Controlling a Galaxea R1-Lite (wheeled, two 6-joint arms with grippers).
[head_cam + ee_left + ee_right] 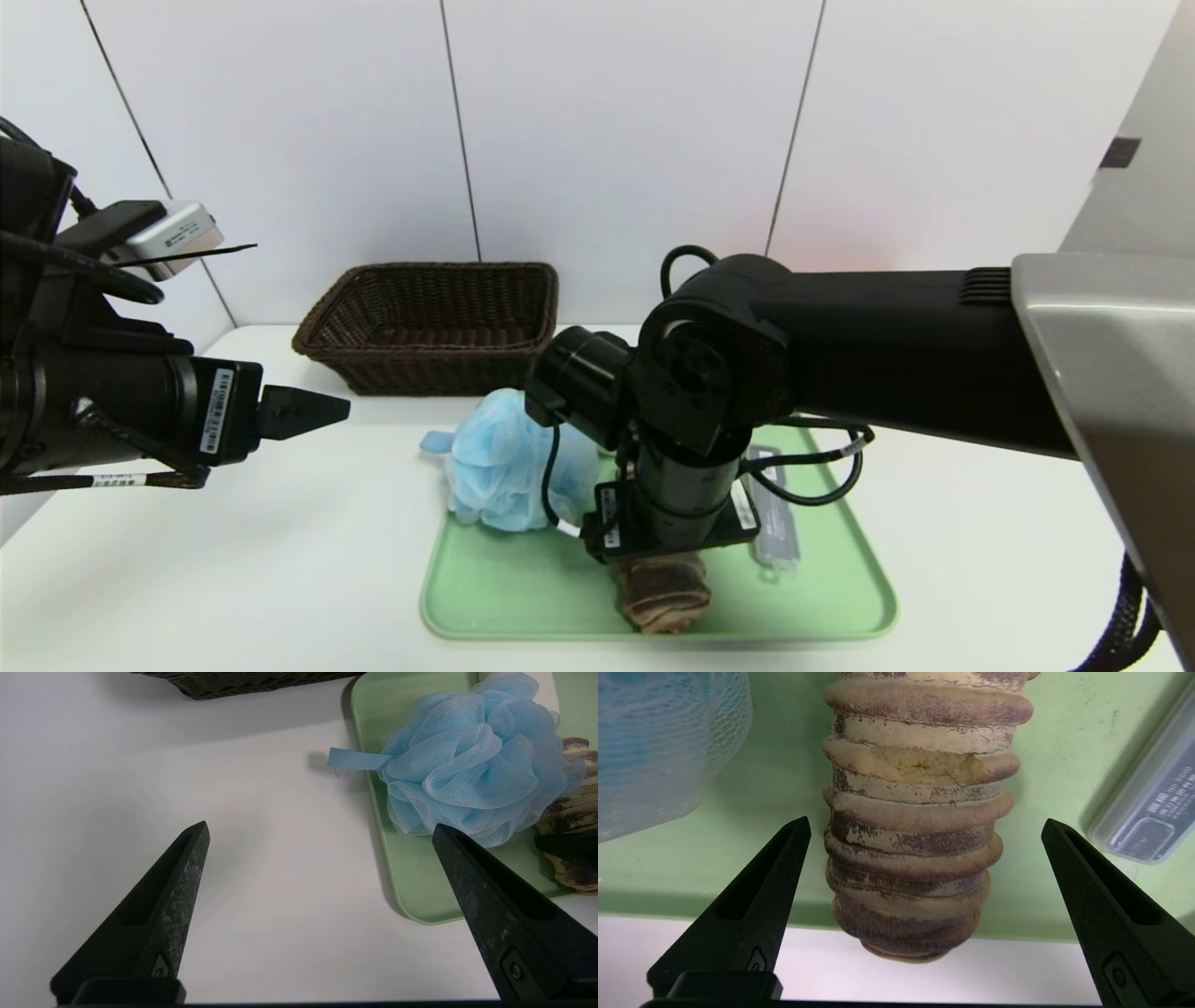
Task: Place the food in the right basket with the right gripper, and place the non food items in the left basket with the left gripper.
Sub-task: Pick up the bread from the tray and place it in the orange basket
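A green tray (840, 597) sits on the white table (233, 560). On it lies the bread loaf (665, 590), long and striped brown and tan, with one end near the tray's front edge. The right gripper (924, 858) hangs low over the loaf. Its fingers (775, 877) are spread wide apart, one on each side of the loaf, and they do not touch it. The loaf sits right between them. In the right wrist view, the loaf's end sticks out a little past the tray's rim.

Next to the loaf, on the left part of the tray, is the fluffy blue bath pouf (499, 467). Its blue ribbon loop (355, 759) pokes out past the tray's edge, over the table. The pouf does not touch the loaf. On the other side of the loaf, the slim grey case (777, 537) lies flat on the tray, near the loaf but apart from it.

The left gripper (322, 835) is up in the air over the bare table, left of the tray. Its fingers (182, 877) are wide apart too and hold nothing. One finger tip shows in front of the pouf in the left wrist view, but it does not touch it.

The dark brown basket (431, 322) stands at the back of the table, near the wall, behind the tray. Nothing can be seen inside it. The big black right arm (840, 345) hides the middle of the tray and what is behind it
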